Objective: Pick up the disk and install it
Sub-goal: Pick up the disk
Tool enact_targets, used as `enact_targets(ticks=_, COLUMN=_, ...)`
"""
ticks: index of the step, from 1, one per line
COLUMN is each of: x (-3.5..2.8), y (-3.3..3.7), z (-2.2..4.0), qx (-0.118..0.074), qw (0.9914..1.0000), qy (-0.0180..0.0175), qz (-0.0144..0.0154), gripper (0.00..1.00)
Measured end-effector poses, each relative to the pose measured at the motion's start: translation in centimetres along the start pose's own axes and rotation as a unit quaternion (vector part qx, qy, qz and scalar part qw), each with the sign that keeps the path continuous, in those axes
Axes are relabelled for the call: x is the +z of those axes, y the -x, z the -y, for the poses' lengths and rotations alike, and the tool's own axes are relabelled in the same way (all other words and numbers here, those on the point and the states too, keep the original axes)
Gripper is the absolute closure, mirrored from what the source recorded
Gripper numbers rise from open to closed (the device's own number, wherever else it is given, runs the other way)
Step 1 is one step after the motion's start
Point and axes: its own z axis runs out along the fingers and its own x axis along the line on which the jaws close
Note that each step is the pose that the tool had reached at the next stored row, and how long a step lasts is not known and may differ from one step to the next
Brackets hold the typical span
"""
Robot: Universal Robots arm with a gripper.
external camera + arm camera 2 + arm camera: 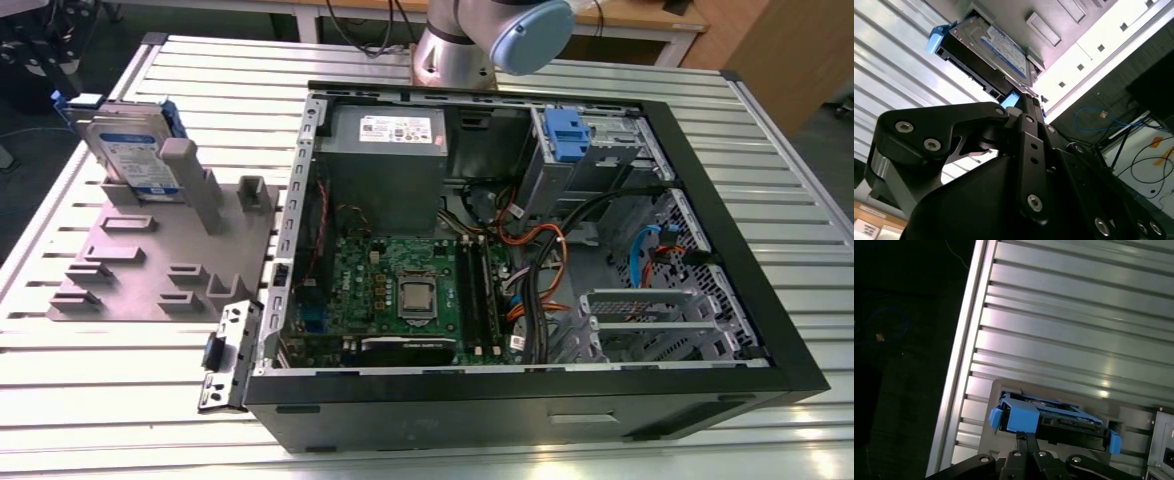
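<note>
Exterior view: you have the disk (134,150) standing on edge in a slot at the far end of the grey fixture plate (150,262), label side facing the camera. The plate lies on the slatted aluminium counter (120,400), beside the case on the exterior view's left. The robot arm (497,38) rises from the counter just behind the case.

Inside the case, you can see:
- the grey power supply (387,130) in the far corner
- the green motherboard (400,285) below it
- the metal drive cage (594,160) with its blue tab (567,135) towards the exterior view's right

In both wrist views, your hand (1025,436) (1022,100) is drawn narrow, with hardly any gap at the tips. The tips sit at the blue carrier bracket (1021,417) on one end of the disk (999,47). You cannot tell from these views whether they actually pinch the bracket or only touch it. The disk (1064,422) is seated in the fixture plate (999,390), not lifted. It is well apart from the drive cage.
</note>
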Motion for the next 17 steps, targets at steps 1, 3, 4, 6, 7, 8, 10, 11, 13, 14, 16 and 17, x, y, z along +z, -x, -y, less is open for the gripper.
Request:
enact_targets(ticks=1, x=0.00, y=0.00, z=0.00, qx=-0.008, qw=0.99997, qy=0.0001, qz=-0.0004, gripper=0.89)
enact_targets(ticks=3, x=-0.01, y=0.00, z=0.00, qx=-0.021, qw=0.99978, qy=0.0002, qz=-0.0010, gripper=0.89)
enact_targets(ticks=4, x=0.00, y=0.00, z=0.00, qx=-0.025, qw=0.99967, qy=0.0002, qz=-0.0012, gripper=0.89)
enact_targets(ticks=6, x=-0.01, y=0.00, z=0.00, qx=-0.030, qw=0.99954, qy=0.0003, qz=-0.0014, gripper=0.89)
enact_targets(ticks=7, x=-0.01, y=0.00, z=0.00, qx=-0.031, qw=0.99953, qy=0.0003, qz=-0.0014, gripper=0.89)
enact_targets(ticks=8, x=-0.01, y=0.00, z=0.00, qx=-0.031, qw=0.99952, qy=0.0003, qz=-0.0014, gripper=0.89)
enact_targets(ticks=10, x=-0.01, y=0.00, z=0.00, qx=-0.031, qw=0.99952, qy=0.0003, qz=-0.0014, gripper=0.89)
enact_targets(ticks=11, x=-0.01, y=0.00, z=0.00, qx=-0.031, qw=0.99952, qy=0.0003, qz=-0.0014, gripper=0.89)
enact_targets(ticks=13, x=0.00, y=0.00, z=0.00, qx=-0.031, qw=0.99952, qy=0.0003, qz=-0.0014, gripper=0.89)
enact_targets(ticks=14, x=0.00, y=0.00, z=0.00, qx=-0.031, qw=0.99952, qy=0.0003, qz=-0.0014, gripper=0.89)
enact_targets(ticks=16, x=0.00, y=0.00, z=0.00, qx=-0.031, qw=0.99952, qy=0.0003, qz=-0.0014, gripper=0.89)
enact_targets(ticks=17, x=-0.01, y=0.00, z=0.00, qx=-0.031, qw=0.99952, qy=0.0003, qz=-0.0014, gripper=0.89)
